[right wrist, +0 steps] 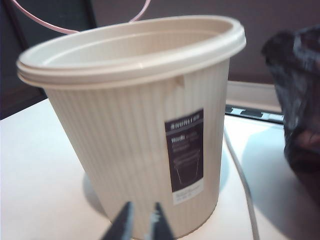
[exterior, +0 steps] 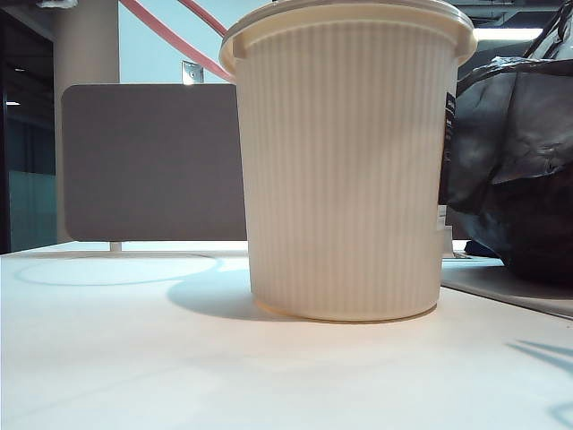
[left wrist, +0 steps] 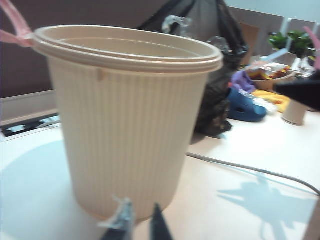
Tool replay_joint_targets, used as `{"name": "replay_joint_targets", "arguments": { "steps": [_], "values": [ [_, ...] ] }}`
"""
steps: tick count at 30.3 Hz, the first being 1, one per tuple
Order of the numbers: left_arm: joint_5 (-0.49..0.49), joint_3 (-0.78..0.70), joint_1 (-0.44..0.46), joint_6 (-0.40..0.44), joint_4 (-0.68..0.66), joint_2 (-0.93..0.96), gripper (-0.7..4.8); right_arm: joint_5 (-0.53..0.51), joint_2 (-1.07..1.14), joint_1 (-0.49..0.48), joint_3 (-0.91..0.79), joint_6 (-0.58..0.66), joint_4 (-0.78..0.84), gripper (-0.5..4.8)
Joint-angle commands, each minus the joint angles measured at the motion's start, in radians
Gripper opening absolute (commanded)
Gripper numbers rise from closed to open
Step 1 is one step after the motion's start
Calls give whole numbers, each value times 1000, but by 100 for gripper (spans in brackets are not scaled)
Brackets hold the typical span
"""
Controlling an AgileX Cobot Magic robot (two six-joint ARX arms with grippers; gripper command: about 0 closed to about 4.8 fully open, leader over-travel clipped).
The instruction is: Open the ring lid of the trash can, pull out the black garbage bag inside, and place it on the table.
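The cream ribbed trash can (exterior: 345,170) stands upright on the white table (exterior: 134,358), and its inside looks empty. The thin pink ring lid (left wrist: 12,25) is swung up off the rim behind the can (right wrist: 40,22). The crinkled black garbage bag (exterior: 515,152) sits on the table beside the can (left wrist: 215,75) (right wrist: 300,100). Neither gripper shows in the exterior view. My left gripper (left wrist: 140,222) hovers in front of the can, fingertips a narrow gap apart with nothing between them. My right gripper (right wrist: 141,222) is near the can's label side, also narrowly open and empty.
A brown-grey partition panel (exterior: 152,161) stands behind the table. A grey cable (left wrist: 250,170) runs across the tabletop. A blue slipper (left wrist: 247,105), a white cup (left wrist: 294,112) and other clutter lie beyond the bag. A dark blurred arm part (left wrist: 300,92) reaches in there.
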Motion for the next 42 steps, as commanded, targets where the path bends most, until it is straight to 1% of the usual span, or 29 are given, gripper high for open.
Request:
{"name": "replay_joint_targets", "arguments": {
  "steps": [1,3,6,7,8,11,17,21,32,36,40,42],
  "values": [
    [-37,-22,0,0,22,0,48,10,0,1,-59,57,132,3],
    [-39,-39,0,0,30,0,47,28,0,1,-95,82,168,-1],
    [-38,-63,0,0,50,0,39,27,0,1,-137,109,214,-1],
    [-38,-73,0,-5,60,0,5,27,0,1,-149,111,227,-2],
    [-39,-82,0,-15,68,0,-7,27,0,1,-156,113,234,-2],
    [-39,-104,0,-18,87,0,-6,34,0,0,-167,113,235,-2],
    [-38,-132,0,-14,87,0,-6,124,0,0,-171,109,232,-1],
    [-37,-152,0,-14,87,0,-6,148,0,0,-172,106,231,-2],
    [-30,-166,0,-14,85,0,-6,151,0,0,-265,110,230,-2],
    [-30,-166,0,-8,85,0,-6,158,0,0,-268,97,174,-2],
    [-31,-174,0,9,85,0,-6,159,0,0,-268,15,85,-1],
    [-31,-178,0,10,81,0,-6,182,0,0,-268,-15,50,-1]
  ]
}}
